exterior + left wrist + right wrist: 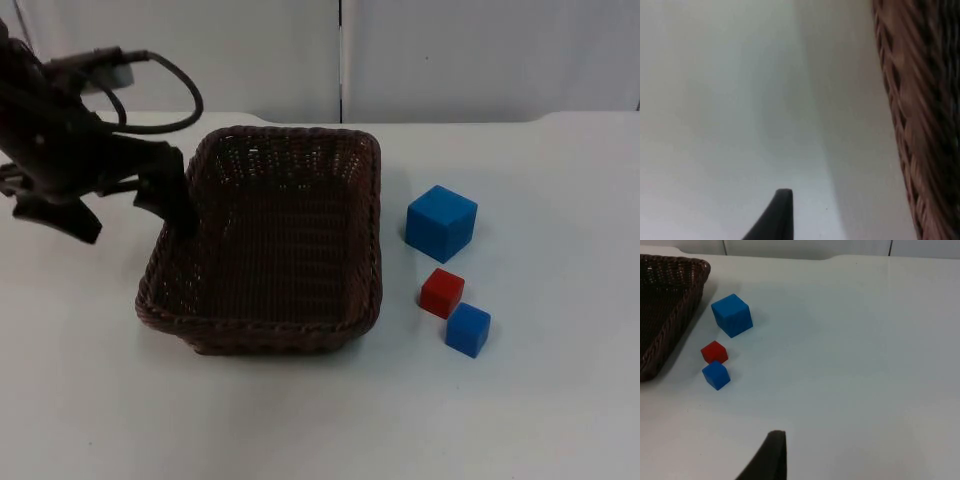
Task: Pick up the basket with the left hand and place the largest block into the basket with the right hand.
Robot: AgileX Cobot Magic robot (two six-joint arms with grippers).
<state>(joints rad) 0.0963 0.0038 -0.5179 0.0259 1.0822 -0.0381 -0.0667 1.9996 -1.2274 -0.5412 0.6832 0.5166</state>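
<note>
Reaching in from the far left of the white table (pixel 300 420), the left gripper (pixel 178 215) is meeting the brown wicker basket (pixel 275 240) at its left wall, one finger dipping inside the rim; whether the fingers are clamping the weave cannot be told. The basket is sitting near the middle of the table, slightly askew. In the left wrist view its woven rim (pixel 920 115) is running alongside bare table, with a black fingertip (pixel 777 215) standing just apart from it.

To the right of the basket, three blocks are lying on the table. The large blue block (pixel 441 222) is sitting farthest back, a short way off the basket's right wall. The small red block (pixel 442 292) is lying nearer the camera, and the small blue block (pixel 468 329) is touching its corner.

The right arm is waiting off to the side; its gripper's fingertip (pixel 771 457) is hanging above the table well apart from the blocks, and its state cannot be told.
</note>
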